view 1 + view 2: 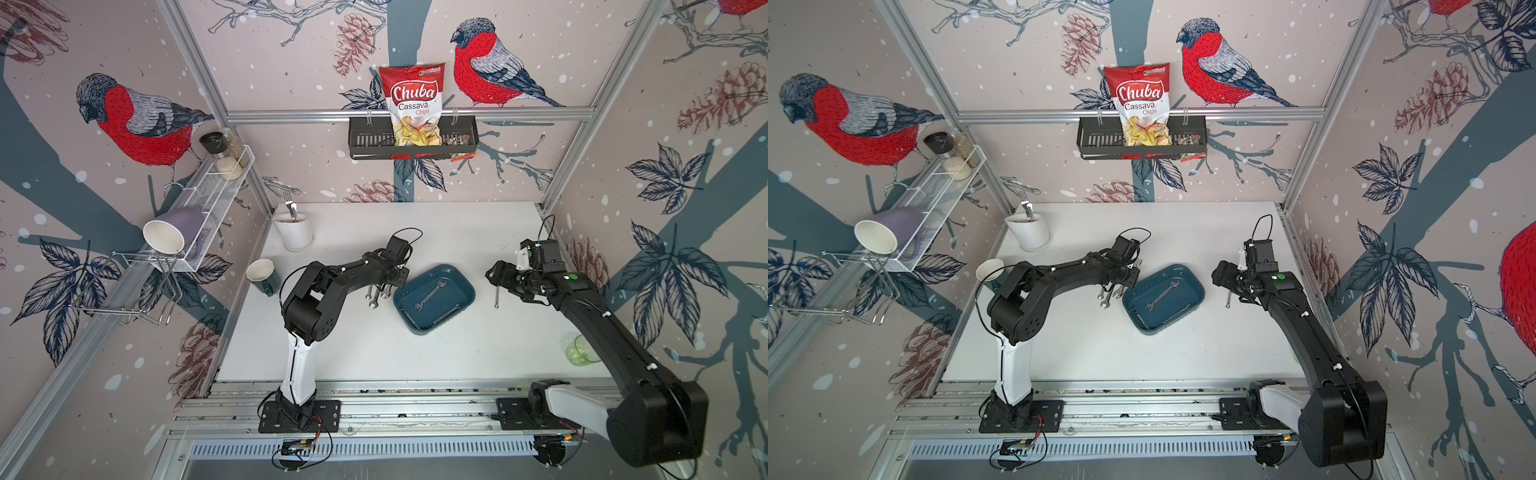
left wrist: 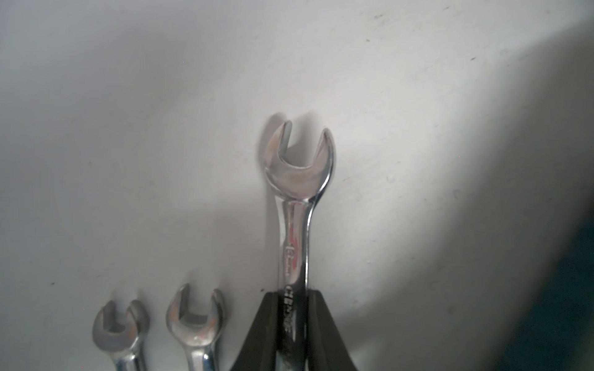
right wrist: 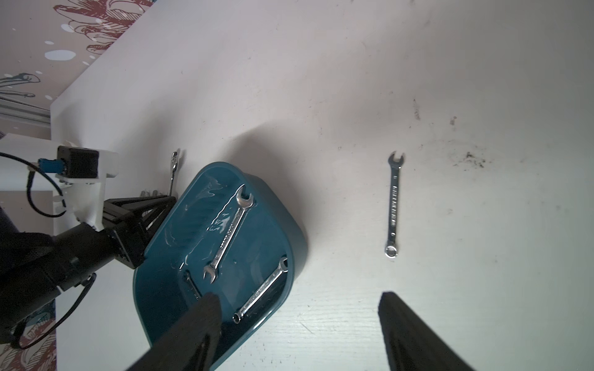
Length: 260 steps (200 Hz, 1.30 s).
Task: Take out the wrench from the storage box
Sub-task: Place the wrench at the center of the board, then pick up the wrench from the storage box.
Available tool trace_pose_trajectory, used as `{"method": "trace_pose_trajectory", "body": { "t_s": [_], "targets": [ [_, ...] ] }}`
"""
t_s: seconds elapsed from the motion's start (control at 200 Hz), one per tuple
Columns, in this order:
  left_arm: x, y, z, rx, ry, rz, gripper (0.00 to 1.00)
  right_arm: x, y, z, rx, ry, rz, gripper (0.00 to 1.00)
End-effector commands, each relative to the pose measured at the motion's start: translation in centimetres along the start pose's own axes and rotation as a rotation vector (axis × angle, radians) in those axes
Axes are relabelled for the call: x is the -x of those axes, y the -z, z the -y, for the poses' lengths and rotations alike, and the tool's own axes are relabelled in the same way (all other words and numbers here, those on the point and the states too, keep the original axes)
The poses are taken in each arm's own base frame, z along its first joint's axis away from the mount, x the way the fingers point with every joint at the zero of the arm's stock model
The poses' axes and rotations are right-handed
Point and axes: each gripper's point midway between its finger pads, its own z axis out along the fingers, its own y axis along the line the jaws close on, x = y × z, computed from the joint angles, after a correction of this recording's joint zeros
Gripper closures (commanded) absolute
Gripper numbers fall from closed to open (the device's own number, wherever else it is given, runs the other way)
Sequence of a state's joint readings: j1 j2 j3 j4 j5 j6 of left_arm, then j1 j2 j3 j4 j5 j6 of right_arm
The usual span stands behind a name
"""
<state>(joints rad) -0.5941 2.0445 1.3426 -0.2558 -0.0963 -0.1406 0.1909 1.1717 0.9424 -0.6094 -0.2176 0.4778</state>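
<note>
Chrome is hard to read under the left gripper (image 2: 292,294): in both top views the arm hides all but the tips of what lies left of the storage box (image 1: 453,286) (image 1: 1187,286). The left wrist view shows its black fingers (image 2: 260,331) pinched on the shank of the held wrench (image 2: 299,160), outside the box. Whether its head touches the table (image 1: 374,232) I cannot tell. Two loose wrenches (image 2: 117,327) (image 2: 194,318) beside it are cut off at the frame edge.

The box sits mid-frame on the scuffed white table, inside aluminium framing and walls papered with bullfinches and pine cones.

Three wrenches lie in the box: a middle wrench (image 1: 430,294), a wall wrench (image 1: 446,314), and a thin wrench (image 3: 193,284) half hidden behind a finger of the right gripper (image 3: 297,298), whose jaws stand wide apart with nothing between them. One small wrench (image 1: 496,297) lies alone on the table, right of the box. Seven wrenches, two arms.
</note>
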Motion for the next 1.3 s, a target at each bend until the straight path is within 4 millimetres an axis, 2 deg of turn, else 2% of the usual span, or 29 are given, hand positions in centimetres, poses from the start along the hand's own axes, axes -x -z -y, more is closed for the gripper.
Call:
{"method": "trace_pose_trajectory", "body": {
  "t_s": [0.0,0.185,0.2,0.355,0.545,0.645,0.785,0.93,1.075,1.296],
  "targets": [
    [0.4,0.1,0.5,-0.032,0.031,0.023,0.73,-0.4,0.0,-2.4,0.045,-0.025,-0.023,0.18],
    [0.6,1.3,0.5,-0.044,0.029,0.046,0.62,-1.7,-0.7,-7.9,0.095,-0.025,-0.050,0.20],
    [0.7,1.5,0.5,-0.045,0.027,0.050,0.61,-2.1,-1.5,-8.1,0.085,-0.026,-0.069,0.20],
    [1.7,4.3,-0.2,-0.031,0.048,0.104,0.54,-4.3,-4.6,-11.3,0.058,-0.008,-0.147,0.22],
    [2.6,8.6,-2.1,-0.004,0.124,0.177,0.49,-5.7,-7.8,-13.2,-0.005,0.010,-0.191,0.22],
    [2.6,10.5,-2.4,-0.016,0.153,0.212,0.47,-6.1,-9.5,-13.1,-0.059,0.011,-0.208,0.23],
    [1.9,11.6,-1.9,-0.067,0.157,0.223,0.44,-7.3,-12.0,-12.7,-0.124,0.011,-0.250,0.26],
    [1.1,11.9,-1.5,-0.096,0.155,0.230,0.43,-8.9,-14.6,-11.8,-0.194,0.003,-0.299,0.32],
    [0.9,12.1,-1.2,-0.115,0.147,0.237,0.41,-9.9,-16.5,-11.0,-0.257,-0.007,-0.316,0.36],
    [1.1,12.3,-0.9,-0.135,0.141,0.247,0.40,-10.6,-17.8,-9.6,-0.324,-0.027,-0.322,0.43]
  ]
}}
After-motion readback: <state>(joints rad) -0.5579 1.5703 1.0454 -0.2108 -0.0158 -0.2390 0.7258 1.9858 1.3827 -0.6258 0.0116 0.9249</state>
